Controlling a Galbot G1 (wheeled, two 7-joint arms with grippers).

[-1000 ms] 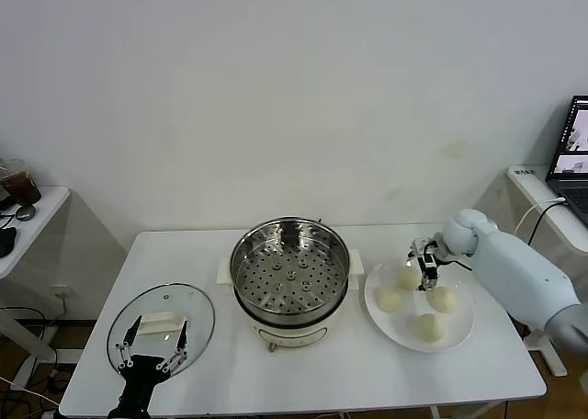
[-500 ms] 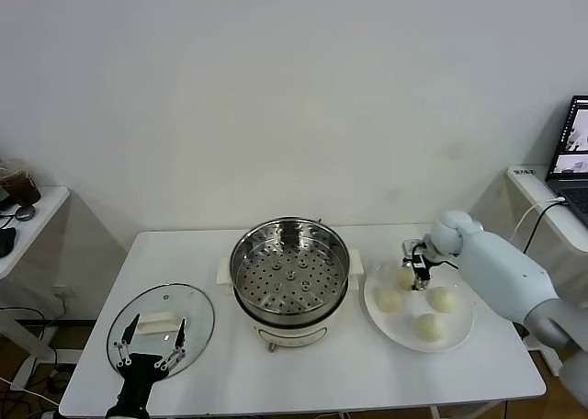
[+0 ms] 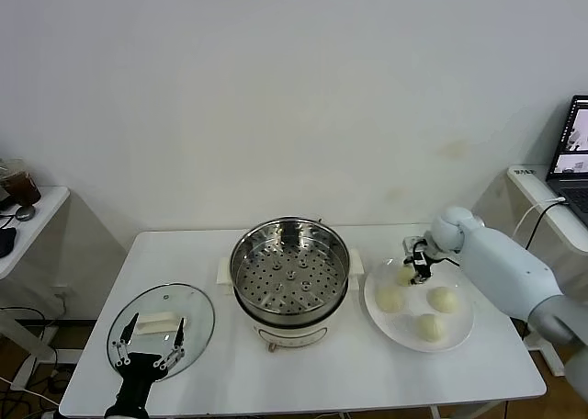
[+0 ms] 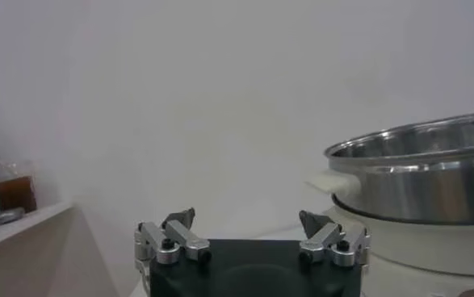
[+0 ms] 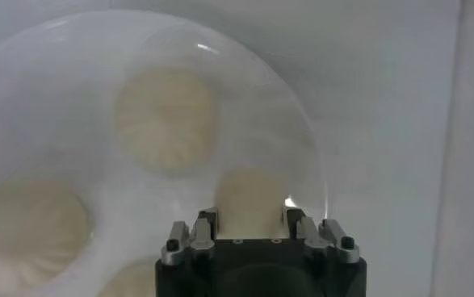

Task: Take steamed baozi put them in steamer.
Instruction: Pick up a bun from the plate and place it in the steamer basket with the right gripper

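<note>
— Where's your right hand?

— Over the plate, fingers narrowed around the nearest baozi, the one at the back. It looks gripped, though I can't be sure it's clear of the plate. Three others remain there.

— Which way next?

— The steamer stands to my left of that hand, so the carry likely goes leftward.

— The left hand?

— Wide, empty, near the glass lid on the surface.

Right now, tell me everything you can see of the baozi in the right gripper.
The baozi is a small round bun, pale cream and smooth, like soft dough. It sits between the fingers of the right gripper, which close on its sides, at the back of the white plate, a little left of its middle. Whether it has left the plate cannot be told.
</note>
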